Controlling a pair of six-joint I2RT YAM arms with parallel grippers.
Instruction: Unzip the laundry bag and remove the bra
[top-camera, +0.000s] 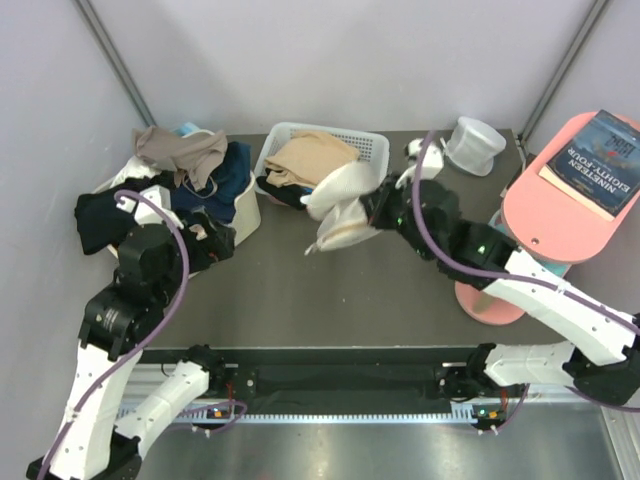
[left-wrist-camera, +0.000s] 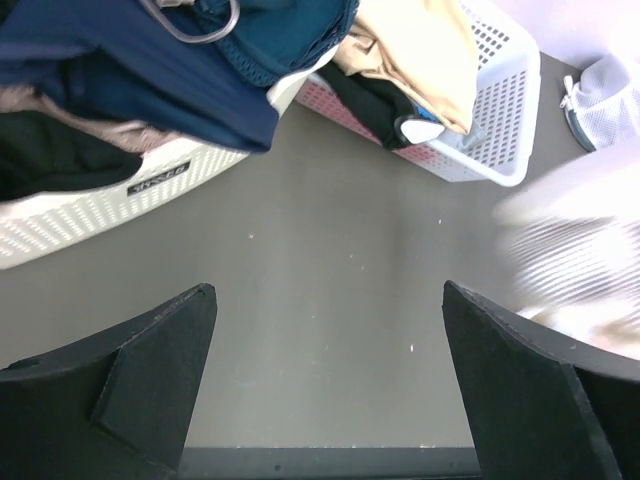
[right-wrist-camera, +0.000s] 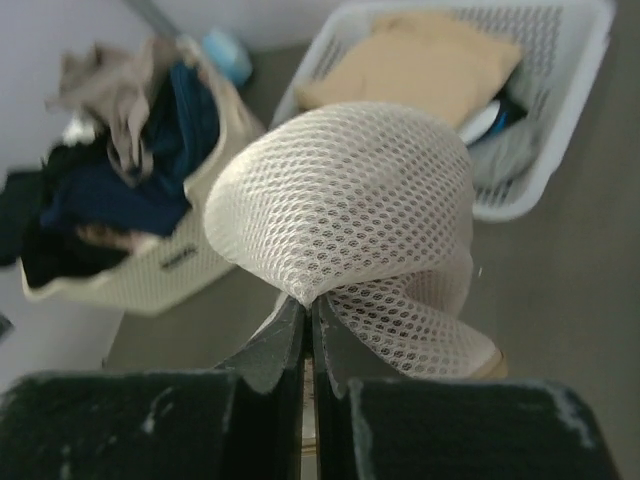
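laundry bag (top-camera: 338, 200) hangs over the surface (top-camera: 330, 300) around its middle, just near of the white basket (top-camera: 372, 146), held up by the right claw (right-wrist-camera: 310, 318). that claw's jaws are pressed together on a fold of the mesh at the bag's edge, and the rest bulges up and away from the pinch. the left claw (left-wrist-camera: 328, 300) stands wide apart and holds nothing, high over bare surface to the left, near the cream basket (top-camera: 247, 215) of dark clothes. the bag shows only as a pale blur at the right of its view.

the bag looks light and limp: open netting that folds and sags, so one pinch will carry it but not steady it. the beige (top-camera: 350, 236) band at its underside is the zip tape, and what looks like its small pull shows at the lower left end in the top view. in my judgement the small hard pull is the place for the free claw, with the other gripping mesh close beside the zip line so the soft cloth does not bunch and follow.
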